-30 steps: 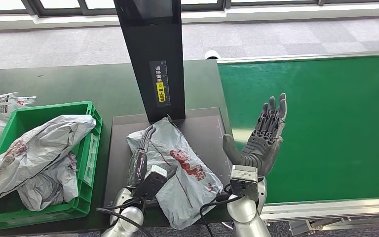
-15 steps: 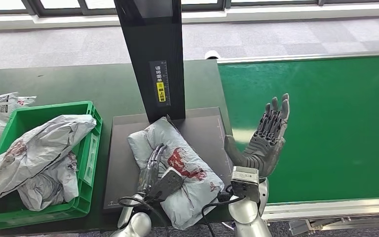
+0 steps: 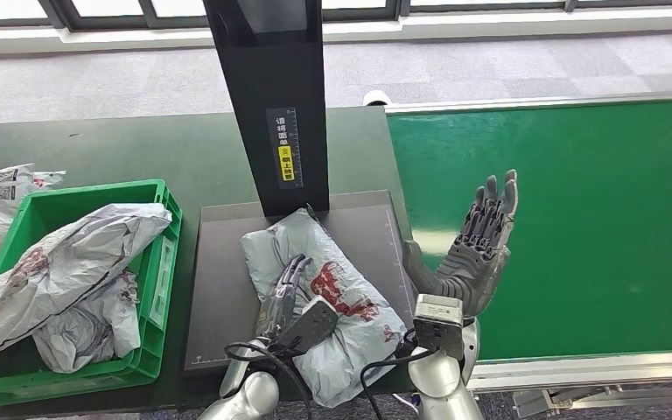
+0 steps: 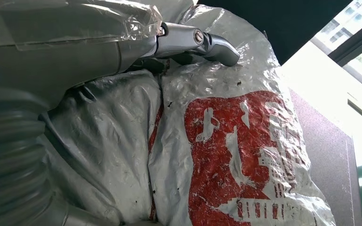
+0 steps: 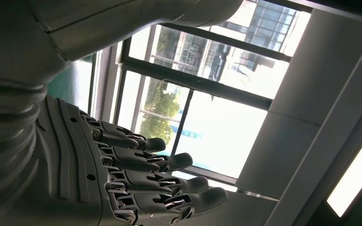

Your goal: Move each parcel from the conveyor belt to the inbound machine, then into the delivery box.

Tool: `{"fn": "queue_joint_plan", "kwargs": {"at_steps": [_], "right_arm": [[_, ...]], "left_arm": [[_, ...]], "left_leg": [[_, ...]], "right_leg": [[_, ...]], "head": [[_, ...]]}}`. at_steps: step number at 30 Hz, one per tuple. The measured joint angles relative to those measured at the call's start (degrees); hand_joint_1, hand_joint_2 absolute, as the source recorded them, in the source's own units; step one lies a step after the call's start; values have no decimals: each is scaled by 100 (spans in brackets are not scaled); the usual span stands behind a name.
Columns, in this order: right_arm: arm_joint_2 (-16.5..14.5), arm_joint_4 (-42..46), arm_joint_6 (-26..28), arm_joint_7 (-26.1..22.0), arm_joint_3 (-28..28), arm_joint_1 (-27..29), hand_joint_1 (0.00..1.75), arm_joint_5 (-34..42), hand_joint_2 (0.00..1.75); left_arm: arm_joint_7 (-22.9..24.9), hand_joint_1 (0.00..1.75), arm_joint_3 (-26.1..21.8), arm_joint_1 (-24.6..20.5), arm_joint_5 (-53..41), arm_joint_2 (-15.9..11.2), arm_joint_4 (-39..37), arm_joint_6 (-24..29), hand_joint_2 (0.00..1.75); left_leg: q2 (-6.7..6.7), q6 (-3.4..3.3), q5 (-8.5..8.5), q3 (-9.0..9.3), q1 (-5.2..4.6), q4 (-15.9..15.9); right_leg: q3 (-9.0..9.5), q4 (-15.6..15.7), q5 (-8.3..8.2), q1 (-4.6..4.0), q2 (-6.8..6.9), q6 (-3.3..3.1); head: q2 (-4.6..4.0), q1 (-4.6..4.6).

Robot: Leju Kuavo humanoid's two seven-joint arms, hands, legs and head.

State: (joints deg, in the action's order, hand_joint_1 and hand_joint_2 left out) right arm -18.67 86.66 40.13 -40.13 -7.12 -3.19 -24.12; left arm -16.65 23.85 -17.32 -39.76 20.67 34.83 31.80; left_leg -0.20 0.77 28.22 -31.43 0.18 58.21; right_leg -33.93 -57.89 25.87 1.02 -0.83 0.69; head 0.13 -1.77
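Note:
A grey parcel (image 3: 350, 302) with a red print lies on the black plate of the inbound machine (image 3: 219, 280), below its dark column (image 3: 271, 96). My left hand (image 3: 285, 293) rests flat on top of the parcel, fingers stretched out along it. In the left wrist view the index finger lies across the crinkled parcel (image 4: 235, 150); the other fingers are mostly hidden. My right hand (image 3: 475, 252) is raised upright over the near-left edge of the green conveyor belt (image 3: 577, 219), fingers spread, holding nothing. The right wrist view shows the same spread fingers (image 5: 136, 179) against windows.
The green delivery box (image 3: 164, 262) stands left of the machine and holds grey parcels (image 3: 61, 262). Another parcel (image 3: 0, 188) lies on the dark table (image 3: 140, 149) beyond the box. No parcel shows on the visible belt.
My left hand slid from the parcel's left edge onto its top, and the parcel shifted right on the plate. My right hand stayed raised, drifting slightly right.

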Motion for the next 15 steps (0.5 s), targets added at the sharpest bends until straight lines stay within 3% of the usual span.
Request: {"fn": "queue_joint_plan", "kwargs": {"at_steps": [1, 2, 5, 6, 15], "right_arm": [[0, 0, 0, 0, 6, 3, 0, -1, 175], [0, 1, 0, 0, 15, 5, 0, -1, 175], [0, 1, 1, 0, 42, 18, 0, 1, 175], [0, 1, 1, 0, 49, 22, 0, 0, 175], [0, 4, 1, 0, 92, 31, 0, -1, 175]], "left_arm": [[-1, 0, 3, -5, 0, 3, -11, 0, 175], [-1, 13, 7, -11, 0, 4, -21, 0, 175], [-1, 144, 19, -26, 0, 8, -52, 0, 175], [-1, 175, 22, -29, 0, 9, -59, 0, 175], [-19, 175, 77, -105, -22, 32, -93, 2, 175]], "left_leg": [[0, 0, 0, 0, 0, 0], [0, 0, 0, 1, 0, 0], [0, 0, 0, 2, 0, 0], [0, 0, 0, 2, 0, 0], [-5, 0, 0, 9, 0, 0]], "right_leg": [[1, 0, 0, 0, 0, 0], [1, 0, 0, 0, 0, 0], [3, 0, 0, 0, 0, 0], [4, 0, 0, 0, 0, 0], [13, 0, 0, 0, 4, 0]], "head": [[0, 0], [0, 0], [0, 0], [0, 0], [0, 0]]}}
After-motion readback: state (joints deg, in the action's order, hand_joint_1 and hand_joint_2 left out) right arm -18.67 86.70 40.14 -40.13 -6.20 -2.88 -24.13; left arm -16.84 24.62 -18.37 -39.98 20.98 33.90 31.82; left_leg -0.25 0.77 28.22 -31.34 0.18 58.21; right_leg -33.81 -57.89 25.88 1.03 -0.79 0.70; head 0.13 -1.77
